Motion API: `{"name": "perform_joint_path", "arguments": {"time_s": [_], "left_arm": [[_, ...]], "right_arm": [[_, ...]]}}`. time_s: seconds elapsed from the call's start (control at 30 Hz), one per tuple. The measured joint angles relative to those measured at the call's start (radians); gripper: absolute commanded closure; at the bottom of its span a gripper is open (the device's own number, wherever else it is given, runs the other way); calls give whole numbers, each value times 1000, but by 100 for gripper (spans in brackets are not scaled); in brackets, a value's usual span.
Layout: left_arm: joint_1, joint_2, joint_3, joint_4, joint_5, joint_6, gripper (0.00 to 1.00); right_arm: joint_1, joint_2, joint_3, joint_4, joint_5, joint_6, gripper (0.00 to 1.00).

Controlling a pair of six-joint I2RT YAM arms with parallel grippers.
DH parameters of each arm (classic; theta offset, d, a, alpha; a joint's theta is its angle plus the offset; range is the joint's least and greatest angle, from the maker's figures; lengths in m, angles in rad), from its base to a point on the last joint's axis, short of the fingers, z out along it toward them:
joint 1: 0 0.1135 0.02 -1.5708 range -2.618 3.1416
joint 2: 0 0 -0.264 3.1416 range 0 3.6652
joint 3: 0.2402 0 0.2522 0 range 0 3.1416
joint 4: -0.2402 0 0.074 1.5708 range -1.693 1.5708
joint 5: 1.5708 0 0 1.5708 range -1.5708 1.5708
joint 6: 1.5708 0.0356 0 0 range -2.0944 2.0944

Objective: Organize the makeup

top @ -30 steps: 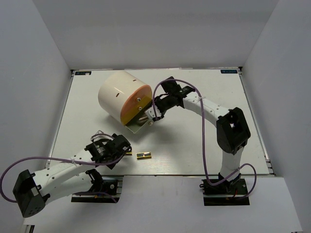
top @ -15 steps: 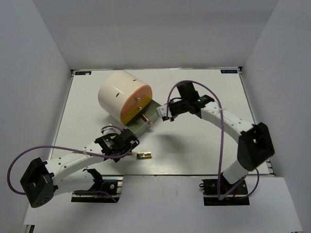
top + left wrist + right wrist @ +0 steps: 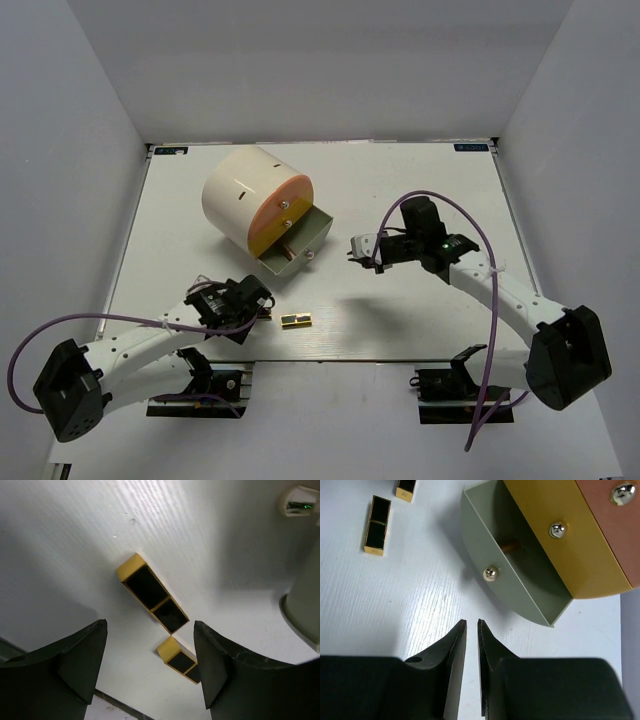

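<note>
Two gold-and-black cases lie near the table's front. The longer case (image 3: pixel 152 600) (image 3: pixel 295 320) (image 3: pixel 376 525) is free on the table. The shorter case (image 3: pixel 179 659) (image 3: pixel 406 487) lies between my left gripper's (image 3: pixel 150 626) (image 3: pixel 262 308) fingers, close to the right finger (image 3: pixel 235 670), with the jaws open and touching nothing. My right gripper (image 3: pixel 472 622) (image 3: pixel 358 247) hovers right of the grey-green drawer (image 3: pixel 520 587) (image 3: pixel 315 228), its jaws closed to a thin slit with nothing in them. The drawer stands pulled out, and a coppery item (image 3: pixel 509 546) shows inside. Other makeup is out of view.
The big cream cylinder (image 3: pixel 245 195) with its orange face (image 3: pixel 282 212) lies at the back left, and the drawer sticks out of its lower front. The drawer has a small silver knob (image 3: pixel 491 573). The table's near edge (image 3: pixel 115 702) runs just in front of the left gripper.
My right gripper has drawn back from the drawer to the right and closed its jaws. The left gripper's jaws have narrowed a little over the short case.
</note>
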Motion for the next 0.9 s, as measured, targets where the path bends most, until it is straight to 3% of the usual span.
{"name": "perform_joint_path", "arguments": {"time_s": [0.23,0.53,0.9], "left_arm": [[36,4,-72,24,15,-100,19],[84,52,-70,90,22,-124,19],[139,179,0,87,83,-125,26]], "right_arm": [[-29,-45,-37,32,-7,47,79],[-42,-66,-79,41,-11,69,78],[-54,-111,-121,61,-19,94,79]]}}
